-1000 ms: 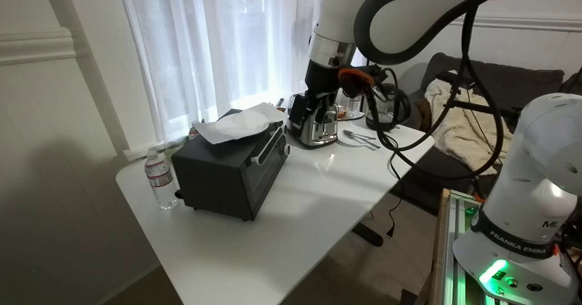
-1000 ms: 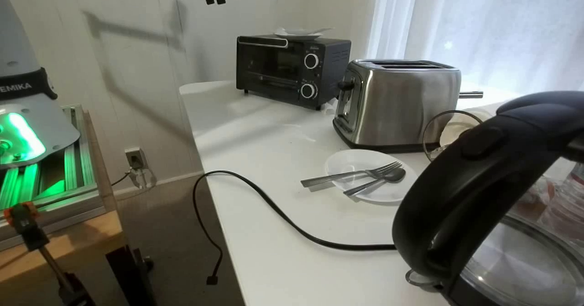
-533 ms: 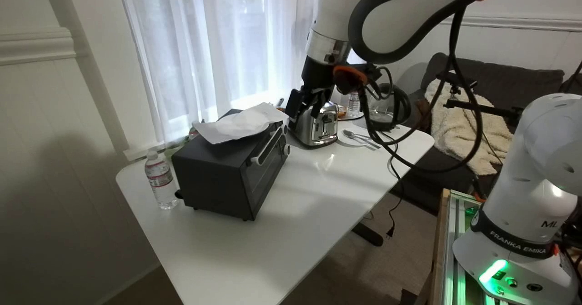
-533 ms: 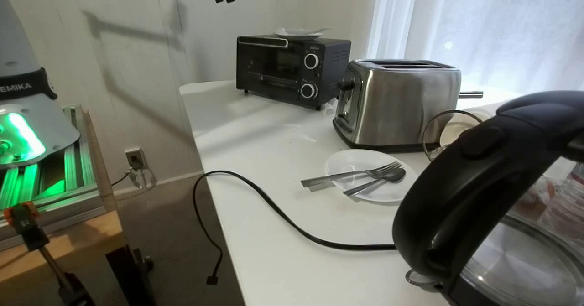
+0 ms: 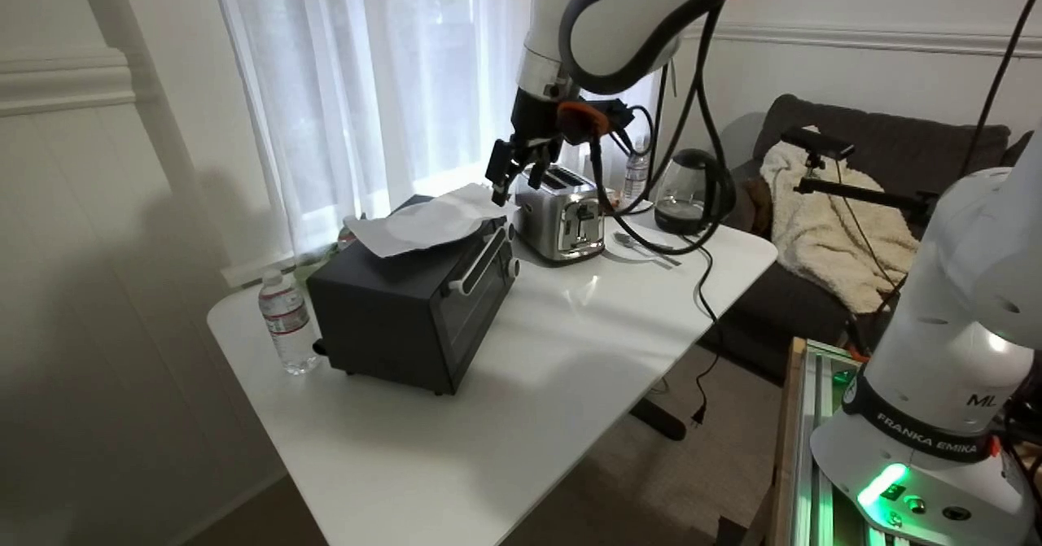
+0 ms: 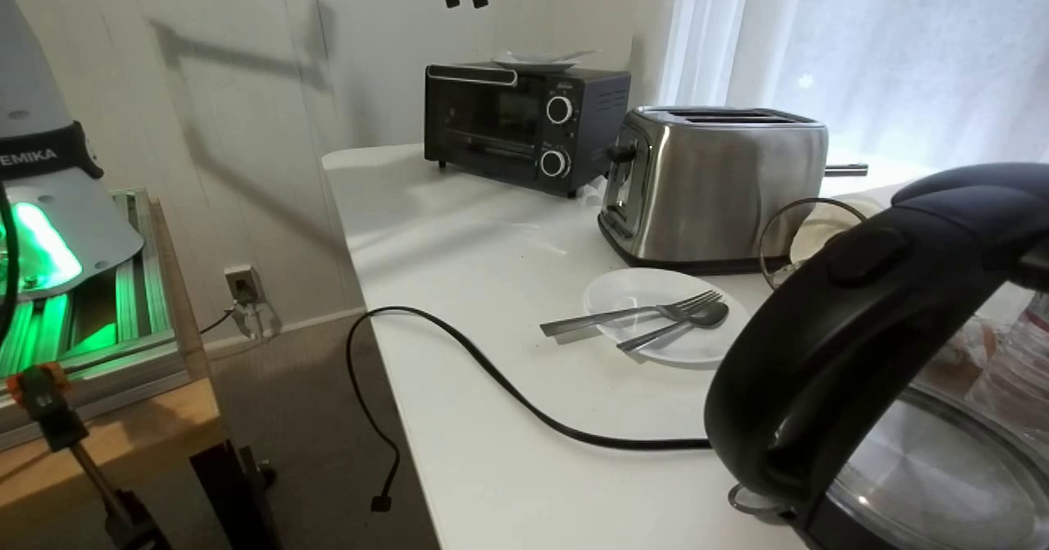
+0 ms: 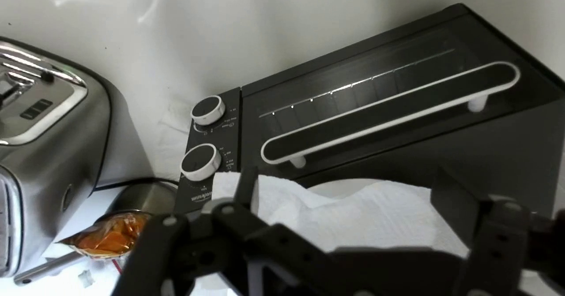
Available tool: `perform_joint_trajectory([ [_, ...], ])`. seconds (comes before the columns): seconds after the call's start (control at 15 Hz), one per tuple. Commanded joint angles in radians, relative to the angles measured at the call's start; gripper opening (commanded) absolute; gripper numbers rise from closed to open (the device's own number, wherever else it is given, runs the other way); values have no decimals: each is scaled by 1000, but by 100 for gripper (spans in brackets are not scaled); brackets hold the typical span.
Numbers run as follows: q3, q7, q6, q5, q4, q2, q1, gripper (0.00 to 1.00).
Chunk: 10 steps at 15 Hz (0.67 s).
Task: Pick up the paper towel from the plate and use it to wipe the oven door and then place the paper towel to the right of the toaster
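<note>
The gripper [image 5: 517, 191] now hangs nearer the oven [image 5: 374, 310] than half a second ago, its fingers [image 7: 457, 207] spread and holding nothing; the paper towel [image 7: 375, 214] lies lower and to one side in both exterior views, draped over the plate [image 7: 340, 187] atop the oven, its visible edge running finger to finger in the wrist view; a sideways-and-down approach seems next; the toaster [image 6: 725, 189] stands beside the oven.

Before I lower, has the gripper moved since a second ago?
Yes, rightward in an exterior view: the gripper was up and left of the oven door; in that picture it now appears above it.
</note>
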<state>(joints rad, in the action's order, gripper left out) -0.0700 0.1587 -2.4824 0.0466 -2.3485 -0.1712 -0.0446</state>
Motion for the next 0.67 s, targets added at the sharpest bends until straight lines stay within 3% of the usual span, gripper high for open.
perform_joint_trajectory([
  [0.0,18,-47,2,-9,150,145,24,100],
  [0.6,31,11,-3,37,359,379,64,100],
])
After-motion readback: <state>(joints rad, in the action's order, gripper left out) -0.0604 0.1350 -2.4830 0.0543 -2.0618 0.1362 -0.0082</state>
